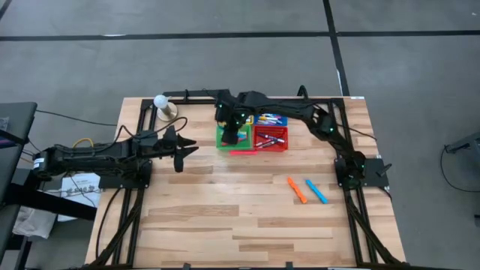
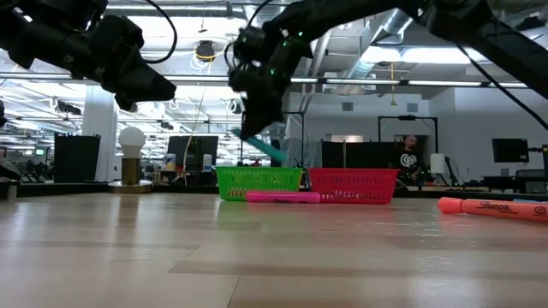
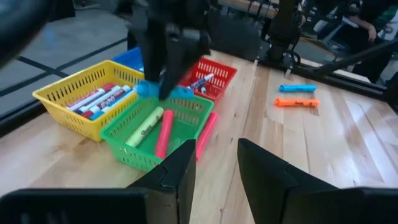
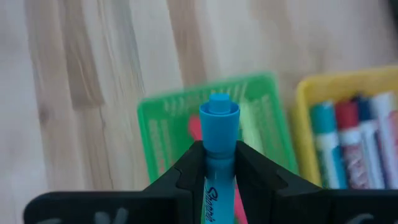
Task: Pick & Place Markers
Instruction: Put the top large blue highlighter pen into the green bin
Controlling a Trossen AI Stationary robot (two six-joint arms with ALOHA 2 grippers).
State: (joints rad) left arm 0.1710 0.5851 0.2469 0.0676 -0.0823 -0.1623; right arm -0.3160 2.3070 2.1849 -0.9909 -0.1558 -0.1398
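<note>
My right gripper point(image 1: 234, 129) hangs over the green basket point(image 1: 227, 139) at the table's far middle, shut on a blue marker point(image 4: 219, 121). In the green basket point(image 3: 143, 140) lie a yellow marker point(image 3: 146, 126) and a pink one point(image 3: 164, 132). Another pink marker point(image 1: 244, 152) rests on the table along the baskets' near side. An orange marker point(image 1: 297, 190) and a blue one point(image 1: 316, 191) lie flat on the table's right half. My left gripper point(image 3: 216, 177) waits open at the left, level with the baskets, holding nothing. My right gripper pinches the blue marker's barrel point(image 4: 219, 167) between its two fingers. The marker lies across the fingers, and its capped end point(image 4: 219, 112) sticks out past the fingertips. The fingers slant down from above. The marker point(image 2: 262, 147) hangs tilted, clear of the green basket below it.
A red basket point(image 1: 271, 139), a yellow basket point(image 3: 74, 90) and a blue one point(image 3: 132, 59) stand beside the green one, holding several markers. A white bulb on a stand point(image 1: 163, 103) sits at the far left. A person point(image 2: 411, 158) is in the room behind.
</note>
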